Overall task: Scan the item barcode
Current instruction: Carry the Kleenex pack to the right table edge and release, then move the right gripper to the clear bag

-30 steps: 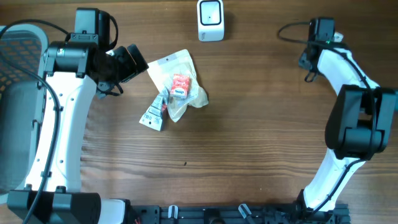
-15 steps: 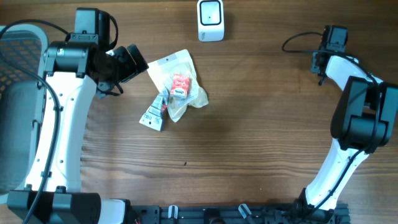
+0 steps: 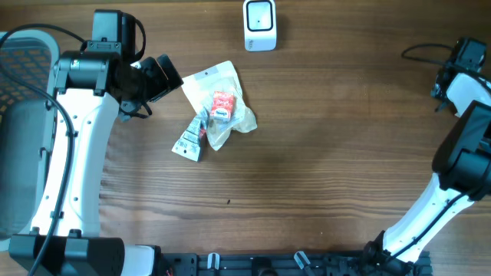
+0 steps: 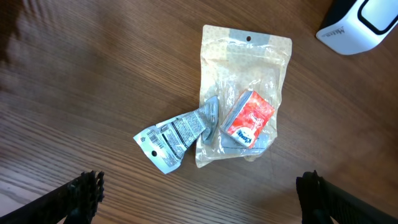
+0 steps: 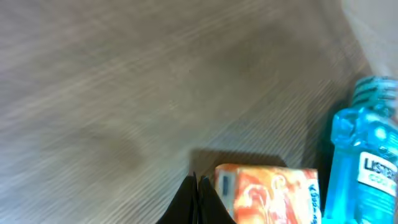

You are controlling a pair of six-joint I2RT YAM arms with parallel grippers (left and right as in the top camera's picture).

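A clear plastic pouch holding a red packet lies flat on the wooden table, with a silver-white sachet against its lower left corner. The left wrist view shows the same pouch, red packet and sachet. My left gripper hovers just left of the pouch, open, nothing between its fingers. The white scanner stands at the table's far edge. My right gripper is shut and empty, its tips beside an orange box. The right arm is at the far right edge.
A blue mouthwash bottle stands right of the orange box in the blurred right wrist view. The scanner also shows at the top right of the left wrist view. A grey plastic basket sits at the left edge.
The right arm has swung steadily rightward, from near the table's upper right to its far right edge. The left arm, pouch and sachet have not moved.
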